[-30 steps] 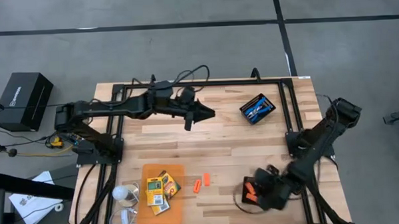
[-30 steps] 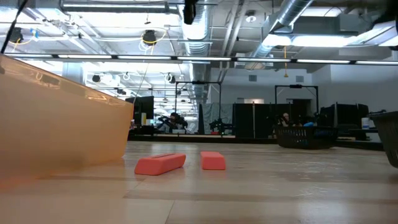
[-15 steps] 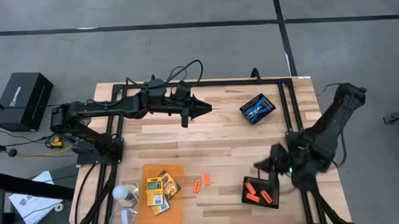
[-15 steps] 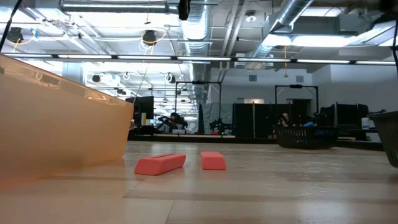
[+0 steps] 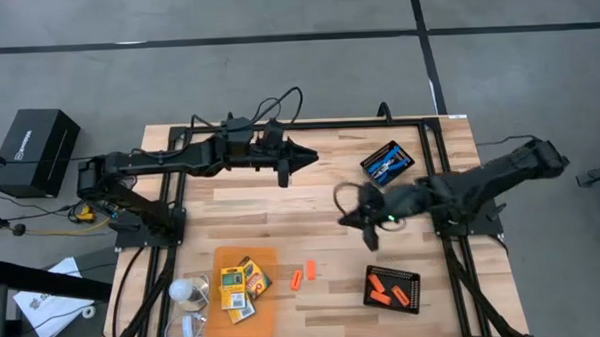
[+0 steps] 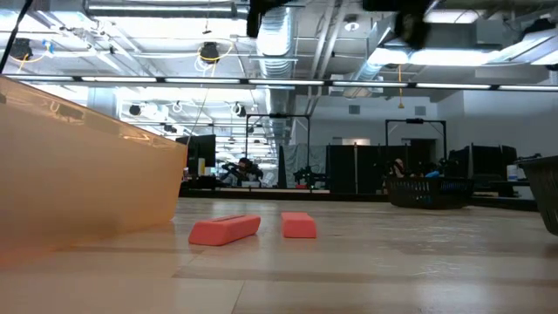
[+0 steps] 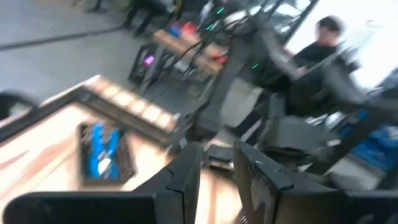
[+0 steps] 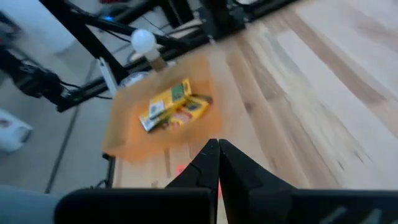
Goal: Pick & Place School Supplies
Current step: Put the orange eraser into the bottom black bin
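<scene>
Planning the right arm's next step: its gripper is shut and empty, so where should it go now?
Probably onward to the two loose orange sticks, opening as it descends. The right gripper hangs above bare table, while the black tray already holds other sticks.

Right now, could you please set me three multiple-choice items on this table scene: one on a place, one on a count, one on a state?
1. Where do the crayon boxes lie?
A. on the orange sheet
B. in a black tray
C. on bare wood

2. How many orange sticks lie loose on the wood?
A. one
B. two
C. four

3. How is the right pincer?
A. shut, empty
B. wide open
C. gripping scissors

Key: 1 A, the boxes sit on the sheet; 2 B, the low view shows two; 3 A, its fingers meet with nothing between.
</scene>
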